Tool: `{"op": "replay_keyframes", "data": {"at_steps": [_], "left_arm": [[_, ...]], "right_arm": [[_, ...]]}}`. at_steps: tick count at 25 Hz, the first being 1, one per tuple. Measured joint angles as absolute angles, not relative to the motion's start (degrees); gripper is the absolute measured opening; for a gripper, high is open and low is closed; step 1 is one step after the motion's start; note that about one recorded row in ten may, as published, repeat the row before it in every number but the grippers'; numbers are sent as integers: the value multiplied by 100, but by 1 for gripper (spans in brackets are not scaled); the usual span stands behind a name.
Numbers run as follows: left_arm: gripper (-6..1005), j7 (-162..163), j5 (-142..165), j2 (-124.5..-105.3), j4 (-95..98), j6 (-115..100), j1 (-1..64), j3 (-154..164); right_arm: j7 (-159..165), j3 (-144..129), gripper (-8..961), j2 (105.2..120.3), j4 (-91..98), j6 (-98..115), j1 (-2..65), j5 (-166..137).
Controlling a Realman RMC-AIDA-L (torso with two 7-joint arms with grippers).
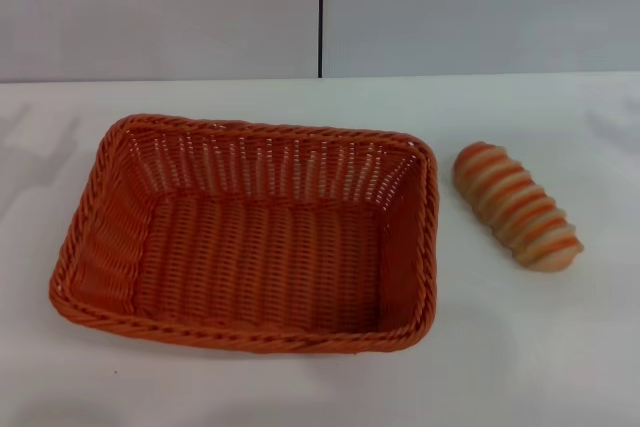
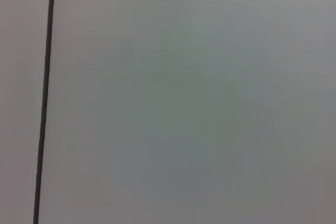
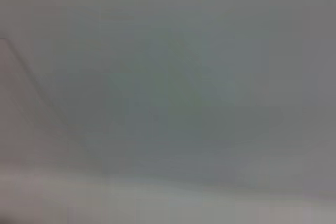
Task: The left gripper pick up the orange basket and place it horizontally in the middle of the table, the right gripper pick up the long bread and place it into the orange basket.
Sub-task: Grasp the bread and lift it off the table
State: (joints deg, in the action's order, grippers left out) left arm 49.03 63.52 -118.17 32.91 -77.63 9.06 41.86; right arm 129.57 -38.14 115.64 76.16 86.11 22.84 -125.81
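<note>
Fingers unseen, left gripper open, right part open; long bread (image 1: pixel 517 206) lies just beside orange basket (image 1: pixel 246 230) rim.

Neither arm nor gripper shows in any view. Both wrist views give only blurred grey surface, the left one crossed by a dark seam (image 2: pixel 44 98), with the orange basket (image 1: pixel 245 235) nowhere in them.

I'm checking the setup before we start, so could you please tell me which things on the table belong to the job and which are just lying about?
Belonging to the job:
- orange basket, empty, on the white table
- long bread, on the table to the basket's right, apart from it

Just lying about:
- nothing else; neither gripper is in view
</note>
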Motion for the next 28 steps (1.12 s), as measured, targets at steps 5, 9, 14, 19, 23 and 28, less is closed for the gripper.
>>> {"op": "replay_keyframes", "data": {"at_steps": [5,9,14,19,23,28], "left_arm": [[726,4904,6202,-11811,3181,-8068,862,4128],[726,4855,6171,-11817,3067,-8181,854,4111],[726,4829,6169,-11812,2962,-8199,851,4111],[725,4819,6182,-11812,2933,-8307,835,4113],[725,4814,6169,-11813,2920,-8402,806,4114],[725,4775,6172,-11813,2904,-8420,797,4108]], "right_arm": [[14154,-3882,620,11338,7626,10074,3244,-14586],[14345,-4231,619,11499,7627,10436,3627,-15535],[14207,-4379,618,11455,6828,10487,3858,-15546],[13959,-4351,616,11423,6093,10262,3992,-15237],[13855,-4368,615,11388,5620,10045,4056,-15200],[13641,-4372,614,11352,4859,9774,4211,-15192]]}}
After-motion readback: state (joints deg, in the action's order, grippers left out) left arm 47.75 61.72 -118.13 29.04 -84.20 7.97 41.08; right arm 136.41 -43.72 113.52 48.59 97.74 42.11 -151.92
